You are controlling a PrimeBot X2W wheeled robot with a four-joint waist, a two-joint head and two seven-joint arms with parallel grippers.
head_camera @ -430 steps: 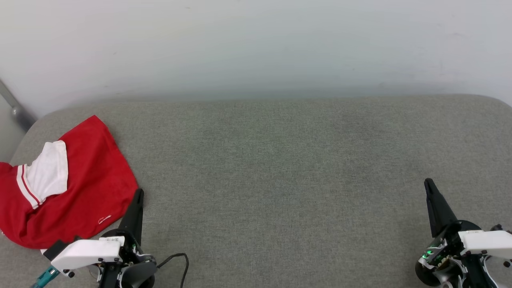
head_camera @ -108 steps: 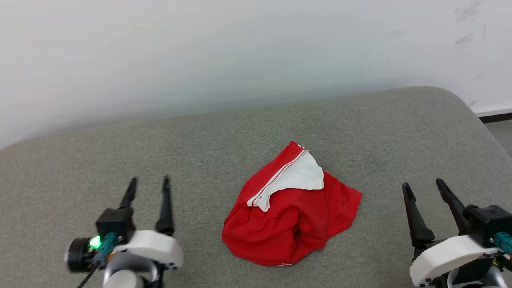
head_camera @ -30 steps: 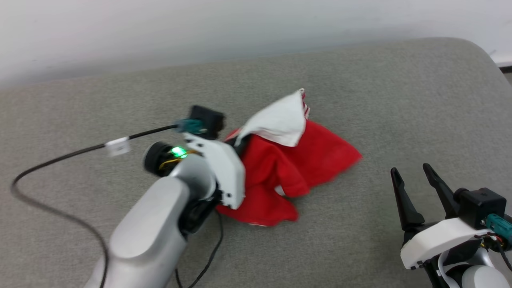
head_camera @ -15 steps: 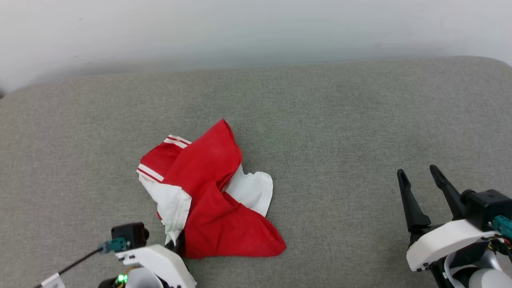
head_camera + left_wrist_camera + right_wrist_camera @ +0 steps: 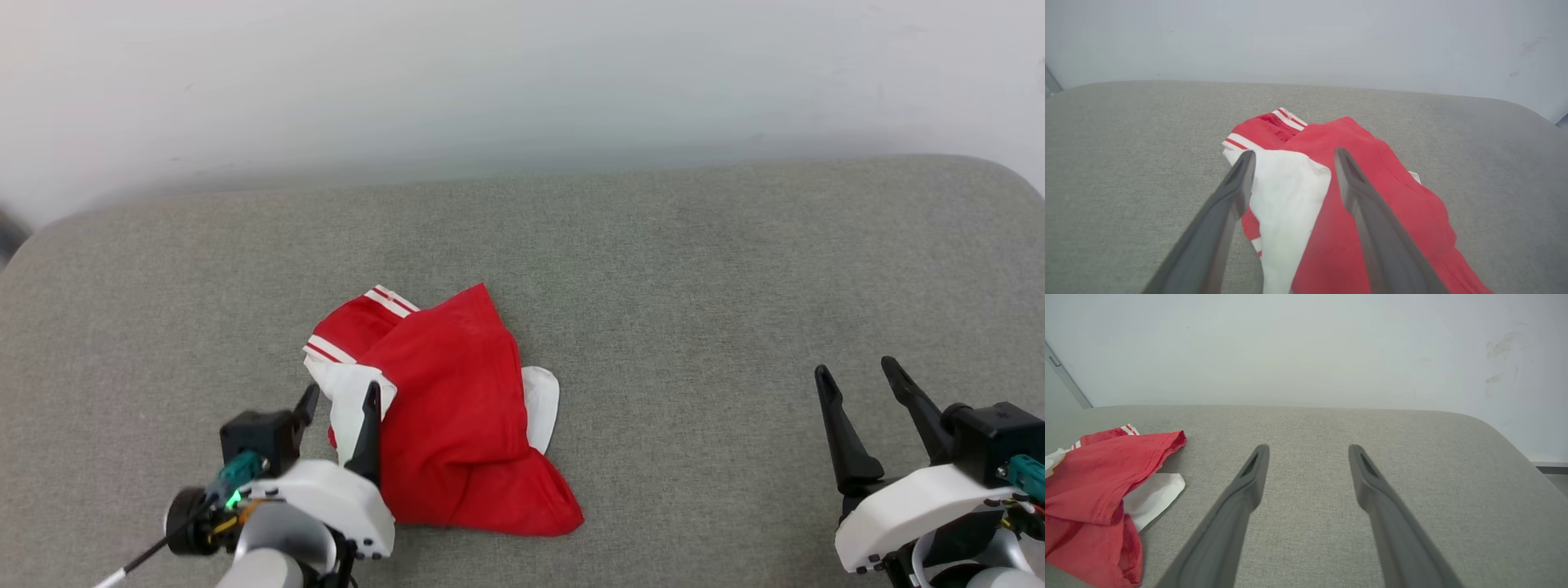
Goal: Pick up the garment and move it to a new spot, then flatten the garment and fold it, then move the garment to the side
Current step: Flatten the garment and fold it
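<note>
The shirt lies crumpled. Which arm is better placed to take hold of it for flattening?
Left. The left pincer is open at the garment's near-left edge, its fingers either side of the white sleeve. The right pincer, also open, sits apart from it over bare grey cushion.

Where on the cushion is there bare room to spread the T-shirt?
Widest bare cushion: between the T-shirt and right gripper, back to the wall. More left of the T-shirt. Crowded at the white sleeve, by the left gripper's jaws.

The right wrist view's left edge cuts off the garment (image 5: 1094, 477).
</note>
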